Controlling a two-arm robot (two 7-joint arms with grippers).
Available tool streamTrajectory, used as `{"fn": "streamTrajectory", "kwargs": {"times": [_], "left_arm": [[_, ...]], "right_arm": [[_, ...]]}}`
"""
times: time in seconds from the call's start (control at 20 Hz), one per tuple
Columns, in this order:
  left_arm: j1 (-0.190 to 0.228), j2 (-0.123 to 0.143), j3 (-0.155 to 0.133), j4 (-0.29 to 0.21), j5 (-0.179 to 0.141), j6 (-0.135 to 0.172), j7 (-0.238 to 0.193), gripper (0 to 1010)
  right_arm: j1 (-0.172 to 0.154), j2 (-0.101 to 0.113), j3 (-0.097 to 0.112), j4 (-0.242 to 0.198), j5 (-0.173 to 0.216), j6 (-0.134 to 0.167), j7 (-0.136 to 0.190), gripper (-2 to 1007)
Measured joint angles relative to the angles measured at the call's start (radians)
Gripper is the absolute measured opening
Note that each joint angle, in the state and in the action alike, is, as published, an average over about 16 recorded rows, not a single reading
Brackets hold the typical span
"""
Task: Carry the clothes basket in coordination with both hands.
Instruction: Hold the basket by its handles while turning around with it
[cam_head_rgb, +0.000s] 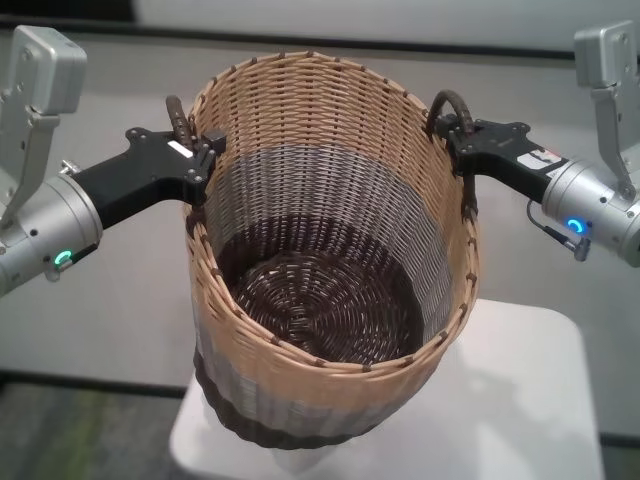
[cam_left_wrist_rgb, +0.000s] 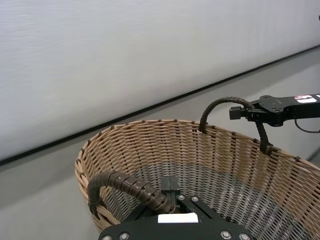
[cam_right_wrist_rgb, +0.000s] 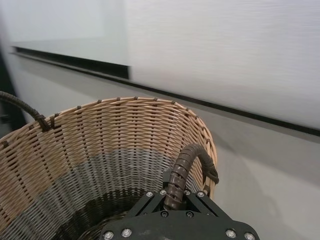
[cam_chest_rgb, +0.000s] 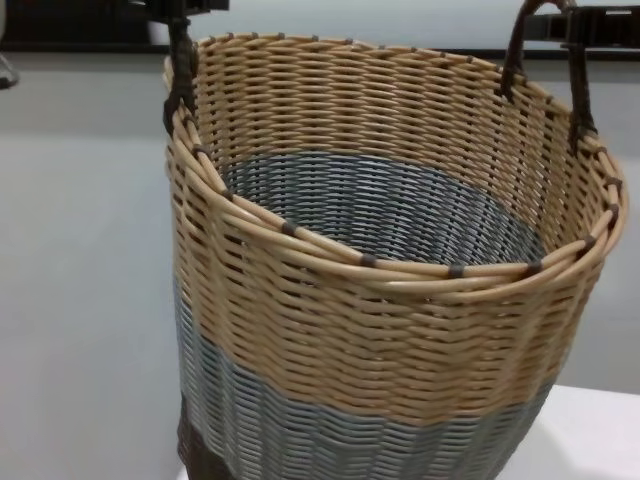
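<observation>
1. The clothes basket (cam_head_rgb: 330, 300) hangs tilted above the white table (cam_head_rgb: 530, 400), held by its two rim handles.
2. The left gripper (cam_head_rgb: 200, 160) is clenched on the basket's left handle (cam_left_wrist_rgb: 125, 187).
3. The right gripper (cam_head_rgb: 462, 140) is clenched on the basket's right handle (cam_right_wrist_rgb: 182, 170).
4. A grey wall with a dark strip (cam_left_wrist_rgb: 150, 110) runs behind the basket; nothing blocks either arm.

Pale wall (cam_left_wrist_rgb: 125, 55), dark baseboard (cam_right_wrist_rgb: 240, 111), white table (cam_head_rgb: 540, 390) below.
</observation>
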Motion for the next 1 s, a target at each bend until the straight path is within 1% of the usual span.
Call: {"fn": "streamTrajectory", "kwargs": {"times": [1.0], "left_arm": [[-0.001, 0.000, 0.001, 0.001, 0.002, -0.001, 0.000, 1]], "right_arm": [[0.001, 0.001, -0.001, 0.000, -0.002, 0.001, -0.001, 29]]}}
